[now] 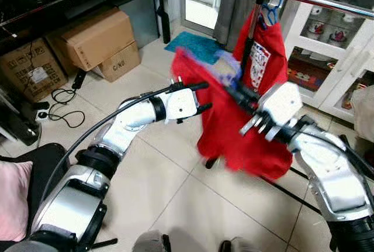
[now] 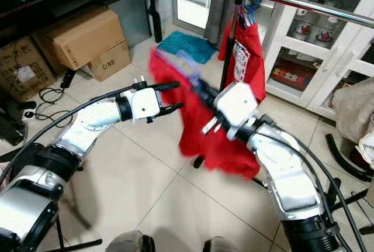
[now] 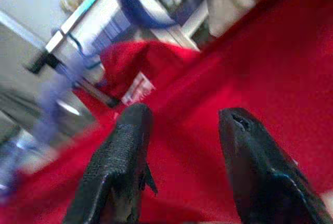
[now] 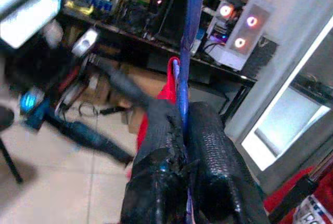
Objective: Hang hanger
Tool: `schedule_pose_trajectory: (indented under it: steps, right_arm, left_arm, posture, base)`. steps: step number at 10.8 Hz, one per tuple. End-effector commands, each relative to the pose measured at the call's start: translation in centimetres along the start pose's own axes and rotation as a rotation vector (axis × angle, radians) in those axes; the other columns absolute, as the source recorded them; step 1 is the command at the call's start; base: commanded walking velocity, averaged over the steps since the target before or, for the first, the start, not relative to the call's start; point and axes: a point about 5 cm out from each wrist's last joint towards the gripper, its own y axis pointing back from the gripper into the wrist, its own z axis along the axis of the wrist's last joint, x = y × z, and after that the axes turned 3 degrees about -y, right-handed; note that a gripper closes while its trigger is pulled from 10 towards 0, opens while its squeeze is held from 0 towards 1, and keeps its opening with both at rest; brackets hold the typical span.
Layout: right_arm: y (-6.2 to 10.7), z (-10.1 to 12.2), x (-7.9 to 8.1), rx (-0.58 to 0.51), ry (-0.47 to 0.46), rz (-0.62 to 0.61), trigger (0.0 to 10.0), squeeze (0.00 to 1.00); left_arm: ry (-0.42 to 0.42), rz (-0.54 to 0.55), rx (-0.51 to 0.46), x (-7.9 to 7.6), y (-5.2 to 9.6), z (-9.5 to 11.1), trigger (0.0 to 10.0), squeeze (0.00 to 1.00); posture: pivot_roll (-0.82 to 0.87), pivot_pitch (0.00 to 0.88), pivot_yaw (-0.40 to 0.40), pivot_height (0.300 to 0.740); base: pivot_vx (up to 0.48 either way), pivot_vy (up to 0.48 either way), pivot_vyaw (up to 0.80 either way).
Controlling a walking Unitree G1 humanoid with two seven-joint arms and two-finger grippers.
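Observation:
My right gripper is shut on a blue hanger that carries a red garment, held in the air below and left of a metal rail. The hanger looks blurred above the cloth. Just left of the garment, my left gripper is open, its fingers close against the red cloth with nothing between them. A second red garment hangs from the rail's left end on its own blue hanger.
The rack's upright pole and floor legs stand behind the held garment. A white glass-door cabinet is beyond the rail. Cardboard boxes, cables and a teal mat lie on the tiled floor to the left.

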Motion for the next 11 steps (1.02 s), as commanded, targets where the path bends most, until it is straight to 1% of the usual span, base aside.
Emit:
schedule_pose_trajectory:
  steps: [1,2,3,4,5,6,7,8,9,11]
  right_arm:
    - [-0.2,0.2,0.0,-0.014,0.032,0.018,0.0,0.0]
    - [-0.2,0.0,-0.1,-0.006,0.045,0.022,0.0,0.0]
    - [-0.2,-0.1,-0.3,-0.01,0.049,0.026,0.0,0.0]
    - [-0.2,0.0,-0.3,-0.017,0.05,0.033,0.0,0.0]
    - [-0.2,0.4,-0.2,-0.044,0.048,0.056,0.0,0.0]
    - [-0.2,0.5,-0.1,-0.06,0.044,0.07,0.0,0.0]
    - [0.0,0.5,-0.2,-0.06,0.051,0.073,0.0,0.0]
    - [0.0,0.5,-0.4,-0.06,0.055,0.068,0.0,0.0]
    - [0.2,0.5,-0.7,-0.06,0.057,0.059,0.0,0.0]
    - [0.3,0.6,-0.9,-0.073,0.057,0.072,0.0,0.0]
  left_arm:
    - [-0.049,0.005,-0.026,0.8,-0.1,0.5,10.0,0.0]
    - [-0.07,0.011,-0.056,1.0,-0.1,0.8,10.0,0.0]
    - [-0.126,-0.012,0.005,0.9,-0.1,0.1,10.0,0.0]
    - [-0.121,-0.014,0.051,0.9,0.0,-0.5,10.0,0.0]
    - [-0.09,-0.007,0.15,1.2,0.2,-1.9,10.0,0.0]
    - [-0.063,-0.015,0.185,1.3,0.4,-2.5,8.9,0.0]
    - [-0.07,-0.026,0.202,1.4,0.6,-2.8,4.2,0.0]
    - [-0.069,-0.026,0.205,1.4,0.6,-2.8,2.4,0.0]
    - [-0.049,-0.043,0.211,1.2,0.7,-3.0,0.0,0.0]
    - [-0.044,-0.061,0.247,0.9,0.9,-3.6,0.0,0.0]
  posture:
    - [-0.05,0.0,0.049,0.74]
    - [-0.05,0.0,0.049,0.74]
    - [-0.06,0.0,0.053,0.74]
    - [-0.06,0.0,0.053,0.74]
    - [-0.06,0.0,0.053,0.74]
    - [-0.06,0.0,0.052,0.74]
    - [-0.06,0.0,0.052,0.74]
    - [-0.06,0.0,0.052,0.74]
    - [-0.06,0.0,0.052,0.74]
    - [-0.07,0.0,0.055,0.74]
  base:
    - [0.0,0.0,0.0]
    - [0.0,0.0,0.0]
    - [0.0,0.0,0.0]
    - [0.0,0.0,0.0]
    - [0.0,0.0,0.0]
    - [0.0,0.0,0.0]
    - [0.0,0.0,0.0]
    - [0.0,0.0,0.0]
    - [0.0,0.0,0.0]
    - [0.0,0.0,0.0]
